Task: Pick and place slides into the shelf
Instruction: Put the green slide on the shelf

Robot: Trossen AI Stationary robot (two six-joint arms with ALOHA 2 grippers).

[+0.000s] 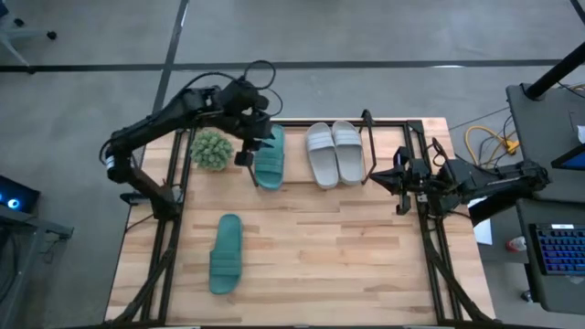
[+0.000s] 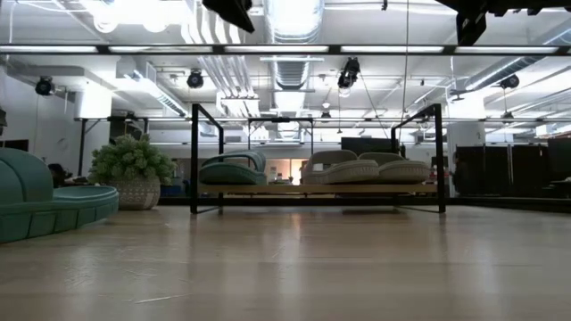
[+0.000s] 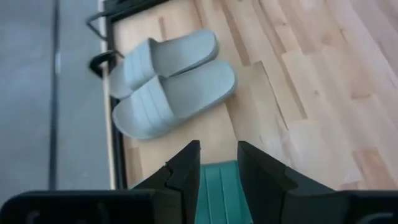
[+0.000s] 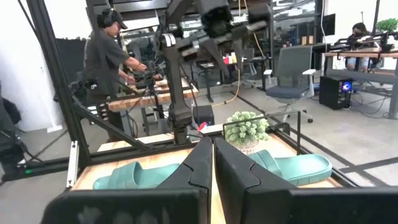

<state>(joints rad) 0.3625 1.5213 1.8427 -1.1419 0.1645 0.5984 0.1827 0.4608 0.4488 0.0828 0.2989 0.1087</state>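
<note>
One teal slide (image 1: 269,155) lies sole-down on the shelf (image 2: 317,188), beside the pale grey-white pair (image 1: 334,153). The pair also shows in the left wrist view (image 3: 168,81). My left gripper (image 3: 219,165) hangs open above that teal slide (image 3: 219,193), clear of it, and in the low view it stands high over the shelf (image 2: 234,12). The second teal slide (image 1: 226,253) lies flat on the table near its left front and also appears in the low view (image 2: 45,205). My right gripper (image 4: 213,163) is shut and waits at the table's right edge (image 1: 398,179).
A small potted plant (image 1: 211,148) stands left of the shelf, close under my left arm. The shelf's black hooped ends (image 2: 194,160) rise at both sides. Bare wood lies between the shelf and the near edge. People and desks show beyond the table.
</note>
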